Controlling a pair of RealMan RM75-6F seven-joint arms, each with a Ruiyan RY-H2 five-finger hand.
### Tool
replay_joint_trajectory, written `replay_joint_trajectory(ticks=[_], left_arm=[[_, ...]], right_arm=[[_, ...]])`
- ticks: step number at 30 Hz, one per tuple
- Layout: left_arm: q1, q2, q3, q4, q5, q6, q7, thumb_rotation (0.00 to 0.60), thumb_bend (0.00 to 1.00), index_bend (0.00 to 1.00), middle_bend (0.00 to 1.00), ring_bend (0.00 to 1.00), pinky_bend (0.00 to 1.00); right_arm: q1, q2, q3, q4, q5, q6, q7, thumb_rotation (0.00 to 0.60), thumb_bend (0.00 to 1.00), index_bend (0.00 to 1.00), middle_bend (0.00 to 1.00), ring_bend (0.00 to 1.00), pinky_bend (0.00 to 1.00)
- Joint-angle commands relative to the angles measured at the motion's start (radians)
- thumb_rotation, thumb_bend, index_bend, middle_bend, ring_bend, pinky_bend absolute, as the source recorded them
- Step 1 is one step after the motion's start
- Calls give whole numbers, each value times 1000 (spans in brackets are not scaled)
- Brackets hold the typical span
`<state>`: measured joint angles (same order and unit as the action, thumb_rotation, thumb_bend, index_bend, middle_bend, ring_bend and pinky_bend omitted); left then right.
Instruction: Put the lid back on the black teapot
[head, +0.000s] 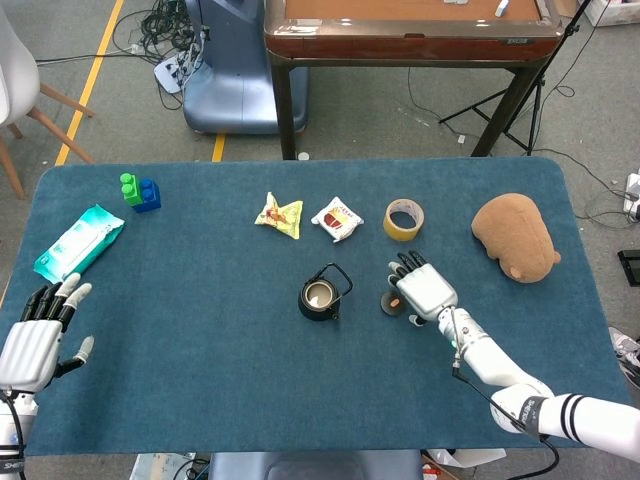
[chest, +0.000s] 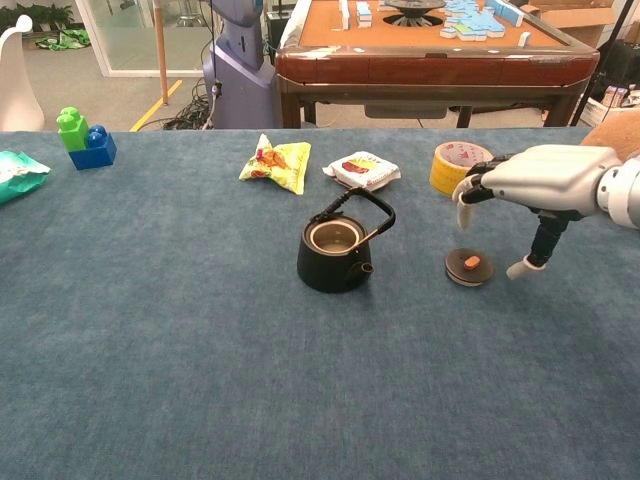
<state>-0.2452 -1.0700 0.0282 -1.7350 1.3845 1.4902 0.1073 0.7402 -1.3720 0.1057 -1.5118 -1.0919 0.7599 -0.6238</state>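
The black teapot (head: 319, 296) (chest: 333, 256) stands uncovered mid-table with its handle raised. Its round dark lid (chest: 468, 267) with an orange knob lies on the cloth to the pot's right; in the head view most of the lid (head: 387, 303) shows past my hand. My right hand (head: 422, 288) (chest: 538, 181) hovers just above and to the right of the lid, fingers spread, thumb pointing down beside it, holding nothing. My left hand (head: 36, 337) is open at the table's left front edge, far from the pot.
A yellow tape roll (head: 403, 219) (chest: 459, 168), two snack packets (head: 279, 214) (head: 337, 218) and a brown plush toy (head: 514, 236) lie behind the pot. Green and blue blocks (head: 139, 190) and a teal wipes pack (head: 79, 240) sit far left.
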Motion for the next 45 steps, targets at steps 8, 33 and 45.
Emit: replay_joint_trajectory(ticks=[8,33,45], left_arm=[[16,2,-19,-8,9,-17,4,600,357,109,30,0,0],[46,-4,-56,2,24,-48,-18,600,357,109,29,0,0],[54,-10,-68,13,27,-58,-27,600,357,109,22,0,0]], right_arm=[[44,-74,-33,70,31,-11,-21,600,149,305,139,0,0],[87,-119,-71,136,72,-1,-26,600,211,343,157,0,0],[102,-131,-77,162,89,-10,-10,600,302,419,189,0,0]])
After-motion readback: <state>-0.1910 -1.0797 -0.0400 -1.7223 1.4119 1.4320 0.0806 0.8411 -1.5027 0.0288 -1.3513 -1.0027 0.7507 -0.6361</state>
